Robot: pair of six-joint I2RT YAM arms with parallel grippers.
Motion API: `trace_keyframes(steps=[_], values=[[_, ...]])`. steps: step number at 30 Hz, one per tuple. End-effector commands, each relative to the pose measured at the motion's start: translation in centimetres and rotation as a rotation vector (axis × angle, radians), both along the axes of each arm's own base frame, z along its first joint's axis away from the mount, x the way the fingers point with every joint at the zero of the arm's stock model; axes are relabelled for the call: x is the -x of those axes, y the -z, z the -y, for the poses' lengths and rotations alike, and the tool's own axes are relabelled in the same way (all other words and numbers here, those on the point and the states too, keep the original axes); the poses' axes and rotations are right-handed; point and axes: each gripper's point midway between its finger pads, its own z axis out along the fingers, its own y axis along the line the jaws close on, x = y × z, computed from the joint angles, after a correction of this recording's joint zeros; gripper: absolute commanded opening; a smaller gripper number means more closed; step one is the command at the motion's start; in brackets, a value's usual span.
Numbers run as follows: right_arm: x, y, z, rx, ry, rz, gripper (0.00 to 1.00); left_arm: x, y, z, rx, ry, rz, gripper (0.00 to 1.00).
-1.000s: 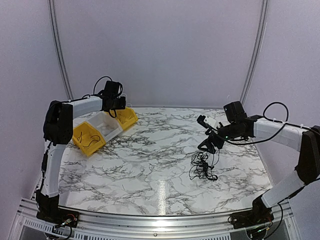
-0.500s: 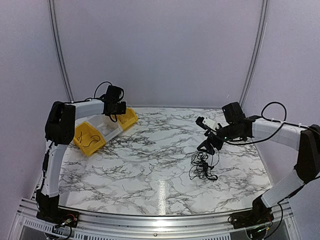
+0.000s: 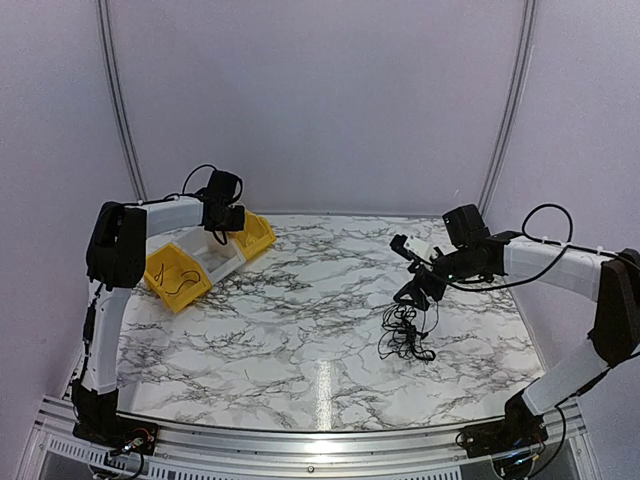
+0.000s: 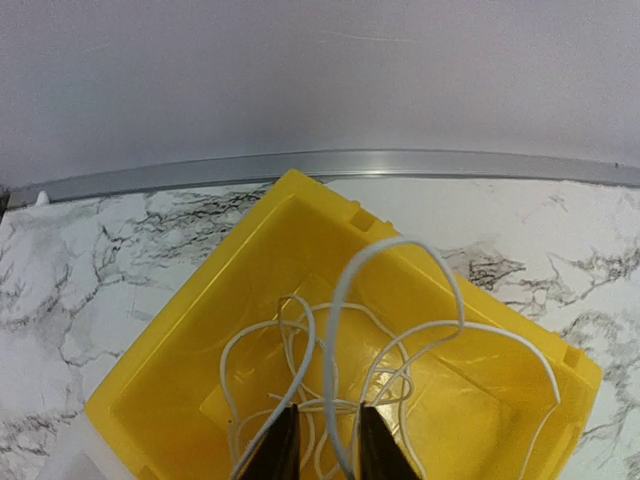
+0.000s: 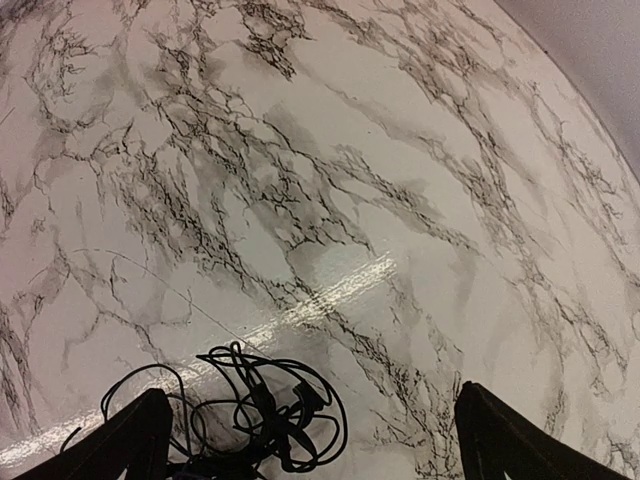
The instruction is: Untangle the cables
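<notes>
The cables point(image 3: 405, 333) lie in a small black clump on the right side of the tabletop point(image 3: 290, 345). The right fingers point(image 5: 130, 440) are spread wide and hold nothing. They hang just over the clump, and its curly loops show between them, close to one finger. The left fingers point(image 4: 280, 445) are only a little apart. A white wire point(image 4: 400, 245) runs down through the gap, and the gap looks wider than the wire. The wire loops about inside a yellow bin point(image 4: 190, 350) right under those fingers. This bin sits at the far left of the tabletop, beside a white bin point(image 3: 212, 255) and a second yellow bin point(image 3: 160, 268) with a thin dark wire point(image 3: 178, 286) in it. The bins are well apart from the clump.
</notes>
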Motion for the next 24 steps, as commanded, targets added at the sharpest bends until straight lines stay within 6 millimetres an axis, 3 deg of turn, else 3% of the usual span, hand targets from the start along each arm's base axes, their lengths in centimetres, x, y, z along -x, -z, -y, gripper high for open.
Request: trace_keyframes(steps=[1, 14, 22, 24], values=[[-0.1, -0.5, -0.4, 0.008, -0.013, 0.015, 0.98, 0.0, -2.4, -0.3, 0.011, -0.015, 0.007, 0.30], [0.2, -0.7, -0.8, 0.019, -0.030, 0.026, 0.99, 3.3, -8.0, -0.8, 0.130, -0.006, -0.003, 0.62], [0.3, -1.1, -0.7, 0.019, -0.031, 0.040, 0.99, 5.8, -8.7, -0.8, 0.180, 0.015, -0.088, 0.63], [0.3, -1.2, -0.7, 0.016, -0.032, 0.040, 0.98, 7.0, -10.1, -0.2, 0.185, 0.044, -0.069, 0.60]])
